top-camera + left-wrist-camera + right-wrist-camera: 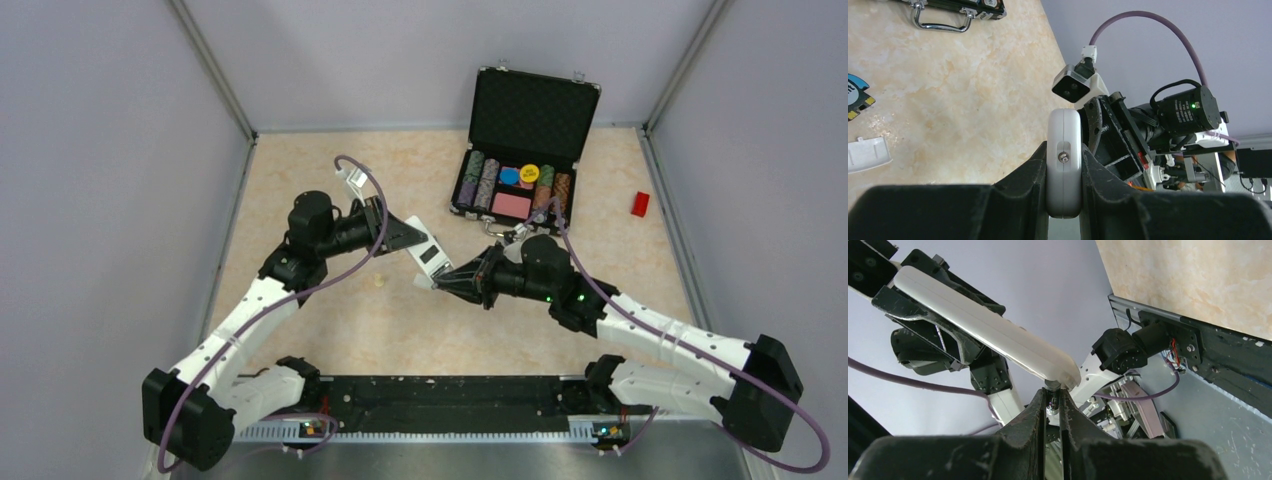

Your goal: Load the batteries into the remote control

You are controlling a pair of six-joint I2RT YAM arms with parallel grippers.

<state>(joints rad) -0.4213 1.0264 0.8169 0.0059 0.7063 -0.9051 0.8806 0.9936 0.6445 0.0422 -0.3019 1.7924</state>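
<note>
My left gripper (412,236) is shut on the white remote control (430,257) and holds it above the table, back side up, with the dark bay (432,254) showing. In the left wrist view the remote's rounded end (1064,165) is clamped between the jaws of the left gripper (1064,152). My right gripper (443,279) meets the remote's near end. In the right wrist view the right gripper (1052,399) is shut on a thin battery (1052,400), whose metal tip touches the underside of the remote (988,332) near its end. A second battery is not in view.
An open black case (527,150) of poker chips stands at the back right, with a small red block (640,204) to its right. A cream peg (379,280) lies on the table under the left arm. A white cover (868,154) and a blue toy (855,95) lie on the table.
</note>
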